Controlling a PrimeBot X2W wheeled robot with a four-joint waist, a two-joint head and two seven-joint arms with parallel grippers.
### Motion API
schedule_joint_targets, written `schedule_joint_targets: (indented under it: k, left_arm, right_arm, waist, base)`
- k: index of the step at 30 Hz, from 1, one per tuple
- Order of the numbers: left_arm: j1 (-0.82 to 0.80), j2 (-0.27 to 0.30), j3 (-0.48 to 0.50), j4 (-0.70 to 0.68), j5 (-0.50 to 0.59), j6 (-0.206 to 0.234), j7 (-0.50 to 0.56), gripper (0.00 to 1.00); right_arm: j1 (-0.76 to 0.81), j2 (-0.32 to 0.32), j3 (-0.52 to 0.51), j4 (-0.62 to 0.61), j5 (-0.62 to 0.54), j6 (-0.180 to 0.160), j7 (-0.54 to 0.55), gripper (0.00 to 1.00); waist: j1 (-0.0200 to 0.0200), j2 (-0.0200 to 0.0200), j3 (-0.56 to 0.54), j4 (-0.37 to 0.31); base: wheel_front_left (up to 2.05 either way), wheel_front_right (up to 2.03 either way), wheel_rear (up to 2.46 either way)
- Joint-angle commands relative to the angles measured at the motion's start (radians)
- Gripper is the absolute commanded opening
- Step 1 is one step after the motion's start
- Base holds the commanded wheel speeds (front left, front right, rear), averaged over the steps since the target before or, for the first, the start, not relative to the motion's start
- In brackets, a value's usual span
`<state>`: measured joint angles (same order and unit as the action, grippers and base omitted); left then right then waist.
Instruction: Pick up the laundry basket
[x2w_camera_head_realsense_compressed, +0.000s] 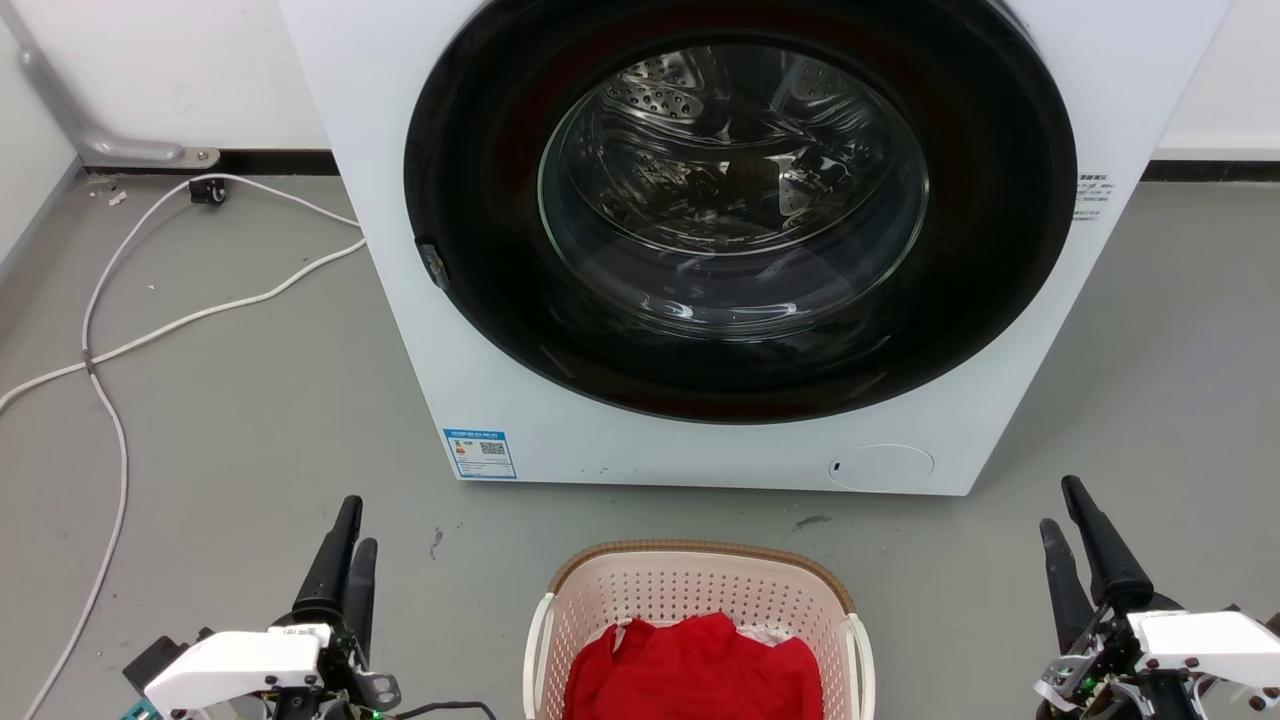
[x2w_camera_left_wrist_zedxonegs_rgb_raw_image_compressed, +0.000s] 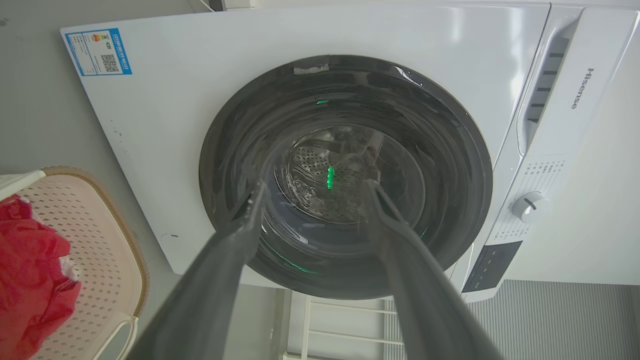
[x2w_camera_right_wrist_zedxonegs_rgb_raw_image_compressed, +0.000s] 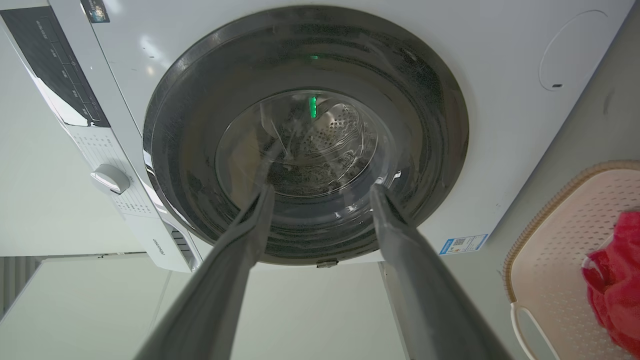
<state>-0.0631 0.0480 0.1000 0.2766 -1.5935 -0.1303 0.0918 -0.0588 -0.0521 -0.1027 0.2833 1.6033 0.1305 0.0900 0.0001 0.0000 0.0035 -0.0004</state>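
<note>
The laundry basket (x2w_camera_head_realsense_compressed: 700, 588) stands on the grey floor at the bottom centre of the head view, just in front of the washer. It is cream-pink and perforated, with a brown rim and white side handles, and holds a red cloth (x2w_camera_head_realsense_compressed: 695, 670). My left gripper (x2w_camera_head_realsense_compressed: 360, 522) is to its left and my right gripper (x2w_camera_head_realsense_compressed: 1058, 505) to its right, both apart from it and pointing at the washer. The left wrist view has the basket (x2w_camera_left_wrist_zedxonegs_rgb_raw_image_compressed: 95, 240) at its left edge, past my open left gripper (x2w_camera_left_wrist_zedxonegs_rgb_raw_image_compressed: 316, 186). The right wrist view has the basket (x2w_camera_right_wrist_zedxonegs_rgb_raw_image_compressed: 555, 255) at its right edge, beside my open right gripper (x2w_camera_right_wrist_zedxonegs_rgb_raw_image_compressed: 322, 189).
A white front-loading washer (x2w_camera_head_realsense_compressed: 500, 380) with a round dark glass door (x2w_camera_head_realsense_compressed: 740, 200) stands close ahead of the basket. White cables (x2w_camera_head_realsense_compressed: 110, 340) trail over the floor at the left. Bare grey floor lies on either side of the basket.
</note>
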Motion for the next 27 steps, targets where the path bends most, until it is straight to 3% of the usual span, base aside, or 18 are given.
schedule_joint_targets:
  k: [1,27]
  left_arm:
    - [-0.014,0.002,-0.002,-0.026,0.03,0.0,-0.013,1.0]
    - [0.011,0.003,-0.062,-0.167,0.518,0.078,-0.126,1.0]
  right_arm:
    - [-0.014,-0.002,0.003,-0.023,-0.023,0.0,-0.012,1.0]
    - [0.027,-0.001,0.057,-0.171,-0.64,0.0,-0.125,1.0]
  waist:
    - [-0.0001,0.0,0.001,0.0]
    - [-0.0001,0.0,0.015,-0.001]
  base:
    - [0.0,0.0,0.0]
    - [0.0,0.0,0.0]
